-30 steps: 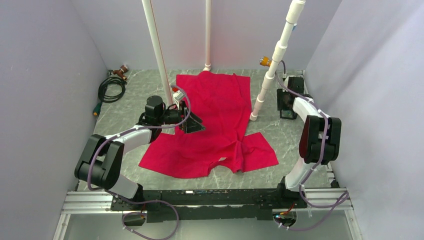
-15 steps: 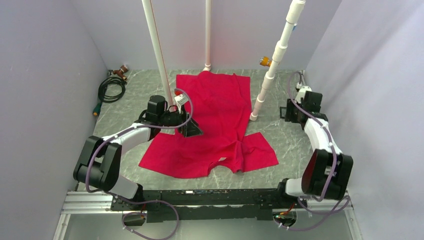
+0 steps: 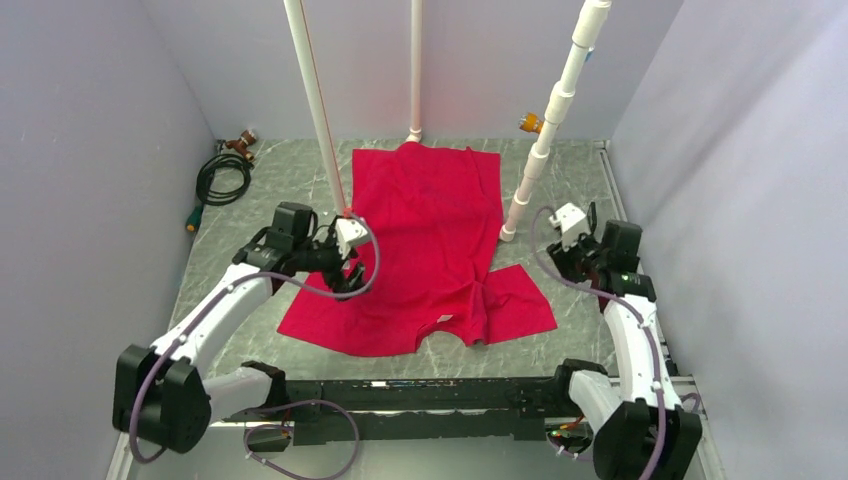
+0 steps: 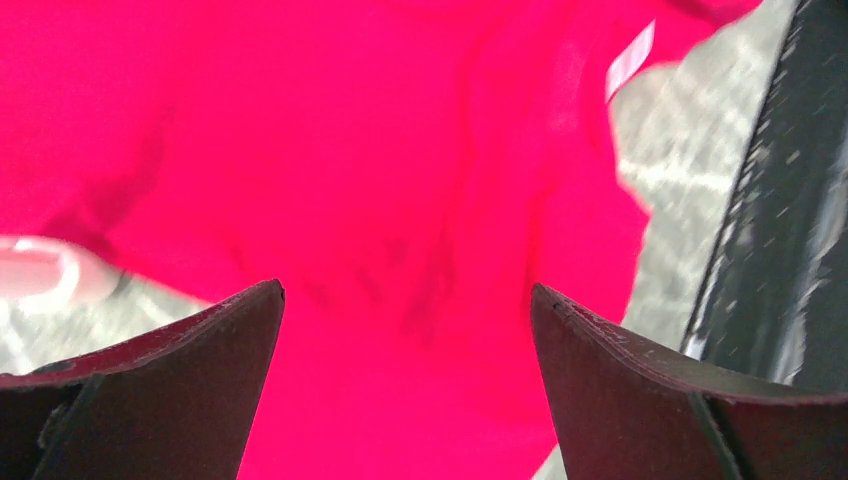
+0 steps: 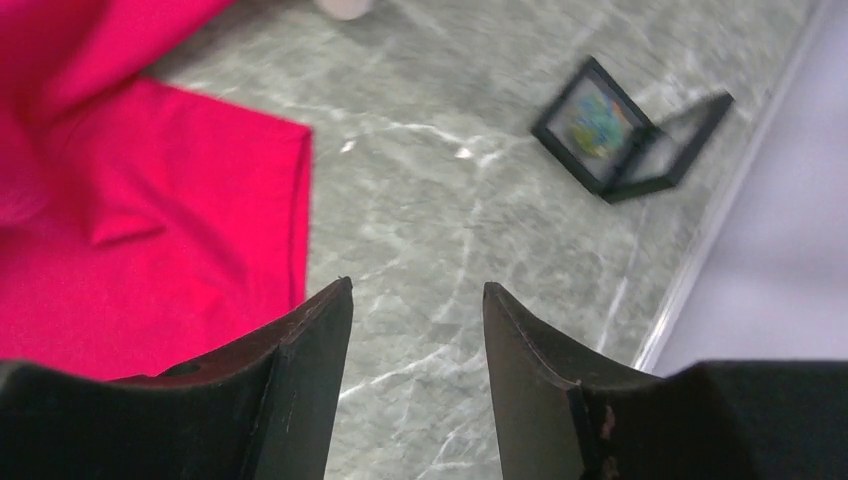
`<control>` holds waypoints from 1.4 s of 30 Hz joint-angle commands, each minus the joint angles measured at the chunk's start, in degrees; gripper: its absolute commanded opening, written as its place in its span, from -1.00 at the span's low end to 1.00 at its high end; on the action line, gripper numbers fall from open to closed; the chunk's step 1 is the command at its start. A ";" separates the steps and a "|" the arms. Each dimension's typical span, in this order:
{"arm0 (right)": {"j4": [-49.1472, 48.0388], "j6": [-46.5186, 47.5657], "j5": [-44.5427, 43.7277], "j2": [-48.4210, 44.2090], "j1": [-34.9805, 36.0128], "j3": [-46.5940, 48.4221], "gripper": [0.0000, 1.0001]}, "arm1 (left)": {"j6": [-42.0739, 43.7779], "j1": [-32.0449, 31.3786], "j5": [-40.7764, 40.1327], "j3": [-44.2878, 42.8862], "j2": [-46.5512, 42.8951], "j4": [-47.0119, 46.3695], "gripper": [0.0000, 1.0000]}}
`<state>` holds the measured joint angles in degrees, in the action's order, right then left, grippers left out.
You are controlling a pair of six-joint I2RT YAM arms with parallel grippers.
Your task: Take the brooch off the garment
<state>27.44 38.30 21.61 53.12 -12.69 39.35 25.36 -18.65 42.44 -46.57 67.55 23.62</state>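
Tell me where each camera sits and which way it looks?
Top external: above and behind, looking down on table, garment, left arm and right arm.
Left wrist: on the left arm, facing garment and white label; left gripper at bottom.
Right wrist: on the right arm, facing table, garment edge, black case; right gripper at bottom.
Shared: the garment.

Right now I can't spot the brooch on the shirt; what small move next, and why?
Probably ease the right tool toward the open black case for a sharper look. No disc shows on the red shirt, the left tool hovers over plain fabric, and the blurred greenish round thing in that case may be the brooch.
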 commanded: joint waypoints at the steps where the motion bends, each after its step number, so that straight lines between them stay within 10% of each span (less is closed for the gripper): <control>1: 4.96 11.53 -0.19 -1.76 8.58 -3.95 0.08 | 19.82 4.37 -10.11 2.16 -4.37 16.85 0.99; 13: -5.99 10.21 -10.84 12.67 25.72 -7.91 0.14 | 38.45 27.59 -15.25 3.68 5.30 16.09 0.61; 29: -9.90 13.58 -15.45 20.50 27.28 -9.81 -0.16 | 34.64 20.35 -18.66 8.08 11.23 3.24 0.47; 42: 1.00 18.96 -21.20 11.50 27.19 -14.42 -0.28 | 41.88 23.13 -33.56 10.23 14.54 10.06 -0.54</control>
<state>17.96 54.24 4.19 66.65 14.74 26.59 61.12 1.63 20.21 -39.62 80.44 29.80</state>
